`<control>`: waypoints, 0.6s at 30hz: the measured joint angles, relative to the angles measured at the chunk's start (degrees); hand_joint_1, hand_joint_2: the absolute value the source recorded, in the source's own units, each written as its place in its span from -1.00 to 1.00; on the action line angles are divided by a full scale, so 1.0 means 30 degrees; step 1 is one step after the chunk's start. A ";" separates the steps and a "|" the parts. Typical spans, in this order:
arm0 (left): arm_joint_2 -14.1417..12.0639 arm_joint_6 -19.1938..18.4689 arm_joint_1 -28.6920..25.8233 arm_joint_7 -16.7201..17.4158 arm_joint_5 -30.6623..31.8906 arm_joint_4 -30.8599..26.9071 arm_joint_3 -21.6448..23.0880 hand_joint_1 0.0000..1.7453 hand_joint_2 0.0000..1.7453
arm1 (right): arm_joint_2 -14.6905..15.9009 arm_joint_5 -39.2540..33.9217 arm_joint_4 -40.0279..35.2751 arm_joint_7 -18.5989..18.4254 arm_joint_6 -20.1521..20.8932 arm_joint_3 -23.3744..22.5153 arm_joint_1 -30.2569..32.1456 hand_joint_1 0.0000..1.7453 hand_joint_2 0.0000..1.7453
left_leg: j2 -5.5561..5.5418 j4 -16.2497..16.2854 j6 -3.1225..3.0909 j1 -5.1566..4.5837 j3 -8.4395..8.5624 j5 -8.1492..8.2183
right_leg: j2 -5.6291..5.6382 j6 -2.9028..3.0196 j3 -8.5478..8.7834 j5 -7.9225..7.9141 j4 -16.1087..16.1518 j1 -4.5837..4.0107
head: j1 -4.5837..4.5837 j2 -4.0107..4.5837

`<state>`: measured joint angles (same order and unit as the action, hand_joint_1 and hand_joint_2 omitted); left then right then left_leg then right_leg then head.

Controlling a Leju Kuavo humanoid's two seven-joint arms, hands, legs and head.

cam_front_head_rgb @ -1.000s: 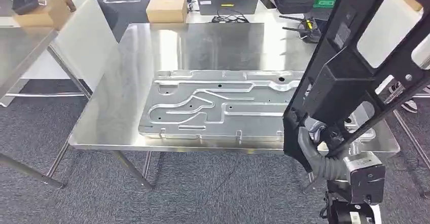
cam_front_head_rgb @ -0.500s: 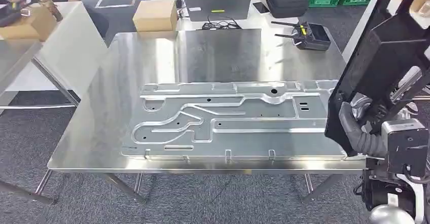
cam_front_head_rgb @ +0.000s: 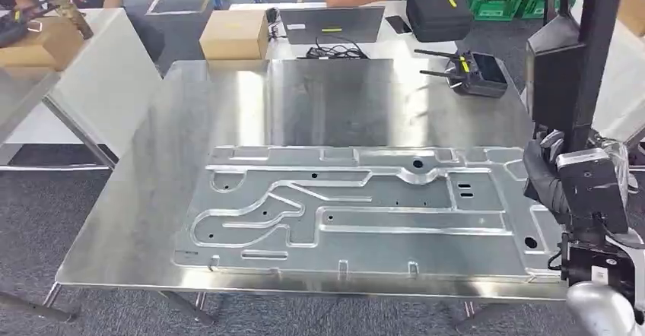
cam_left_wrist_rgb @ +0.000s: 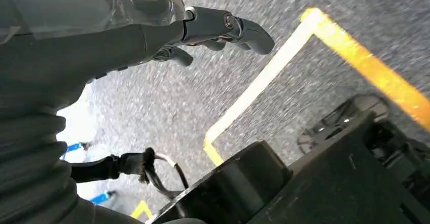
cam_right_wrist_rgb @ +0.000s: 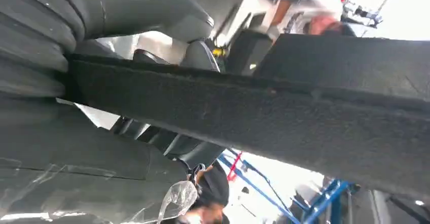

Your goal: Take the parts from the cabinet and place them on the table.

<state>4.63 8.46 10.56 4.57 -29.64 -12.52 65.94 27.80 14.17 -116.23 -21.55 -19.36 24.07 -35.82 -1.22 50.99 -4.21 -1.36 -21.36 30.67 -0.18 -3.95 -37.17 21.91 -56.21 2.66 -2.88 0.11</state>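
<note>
Holding the black frame part (cam_front_head_rgb: 569, 62) upright at the table's right edge, gripped low in my right hand (cam_front_head_rgb: 541, 178).

The part rises from my right hand and runs out of the top of the head view; in the right wrist view its dark edge (cam_right_wrist_rgb: 284, 112) crosses between my thumb and fingers, clasped firmly. It stands just beside the steel table (cam_front_head_rgb: 205, 108), right of the big stamped metal panel (cam_front_head_rgb: 357, 210) lying flat there. My left hand (cam_left_wrist_rgb: 152, 36) hangs over grey floor, fingers loosely apart, holding nothing.
</note>
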 joint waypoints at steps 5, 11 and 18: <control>-0.0015 -0.0138 0.0249 0.0043 0.0342 0.0000 0.0255 -1.00 1.00 | -0.0554 0.0604 0.1231 0.0466 0.0728 0.0889 -0.0747 1.00 1.00 | 0.0050 0.3057 0.0483 0.0024 -0.1520 -0.0354 | 0.0004 0.0635 0.0174 0.0273 -0.0288 0.0001 | -0.0058 -0.0007; -0.0022 -0.0430 0.0718 0.0036 0.0335 0.0000 0.0284 -1.00 1.00 | -0.1151 -0.0438 0.3009 0.1071 0.0436 0.1530 -0.0885 1.00 1.00 | 0.0047 0.5819 0.0245 -0.0318 -0.4370 0.1576 | -0.0066 0.0739 0.1711 0.1508 -0.0254 -0.0359 | -0.0058 -0.0007; -0.0219 -0.0649 0.0603 0.0320 0.0474 0.0022 0.0546 -1.00 1.00 | -0.1573 -0.0701 0.4589 0.1710 0.0306 0.1923 -0.1017 1.00 1.00 | 0.0100 0.0051 -0.1620 -0.1140 -0.2990 -0.2531 | 0.0035 0.0636 0.2837 0.1512 0.0345 -0.0436 | -0.0022 0.0000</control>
<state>3.98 6.51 12.37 5.53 -28.22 -12.46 67.58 23.08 12.06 -102.46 -16.42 -18.45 29.83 -38.87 -0.92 51.14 -9.07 -4.78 -30.33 23.08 -0.08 -2.04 -28.66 26.44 -55.18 1.35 -2.95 0.11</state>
